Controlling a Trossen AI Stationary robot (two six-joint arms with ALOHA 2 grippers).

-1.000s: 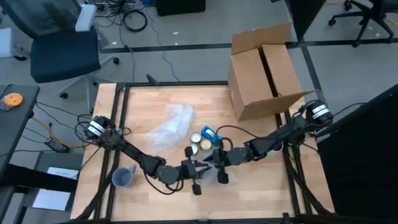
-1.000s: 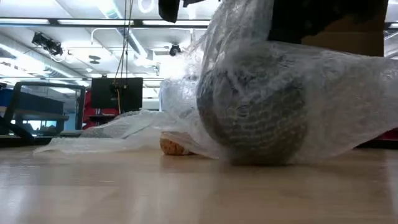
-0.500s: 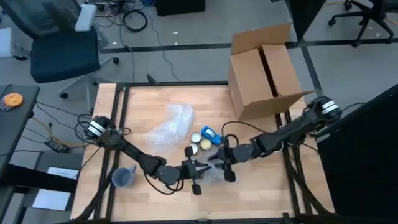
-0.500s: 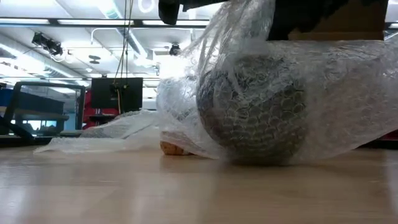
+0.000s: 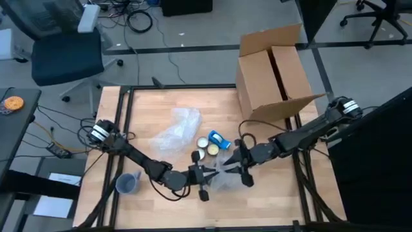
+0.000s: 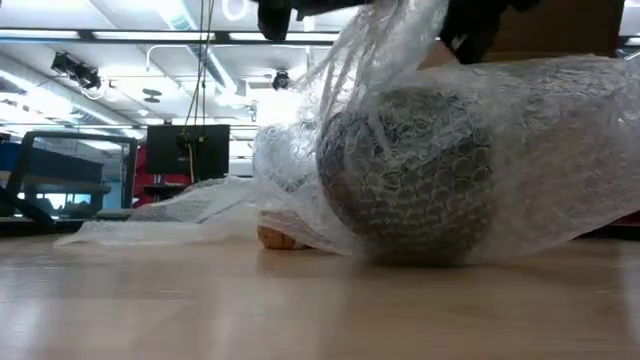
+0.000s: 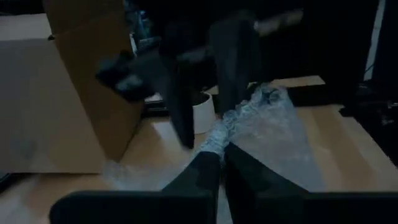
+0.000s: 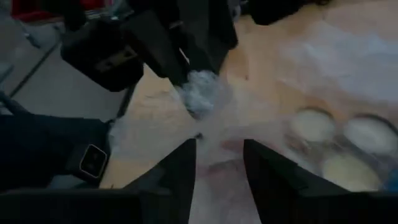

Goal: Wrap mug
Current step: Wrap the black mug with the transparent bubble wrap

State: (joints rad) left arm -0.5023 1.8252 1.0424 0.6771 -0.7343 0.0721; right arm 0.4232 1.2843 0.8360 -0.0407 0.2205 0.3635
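Near the front left corner of the light wooden worktop [image 5: 141,109] stands a grey-blue plastic cup [image 5: 127,183], well apart from the work; towards the middle of the worktop lies a loose crumpled sheet of clear bubble wrap [image 5: 175,129], and just right of it a cluster of small round white-lidded tubs [image 5: 207,145] with a longish blue object beside them. The left gripper [image 5: 205,175] reaches from the left edge to the front middle of the worktop, its jaws closed tight on a bunched corner of the clear bubble wrap sheet [image 7: 264,127] that covers the task's thing. The dark round mug [image 6: 408,178] lies on its side near the front edge, fully swathed in that wrap, which drapes over it and spreads onto the wood on both sides. The right gripper [image 5: 243,169] comes in from the right edge and sits just beside the bundle, touching the wrap's right side; its jaws stand apart with wrap beneath them, and the right wrist view shows nothing clamped between the fingers [image 8: 177,174]. At the back right corner rests an open brown cardboard box [image 5: 273,71]
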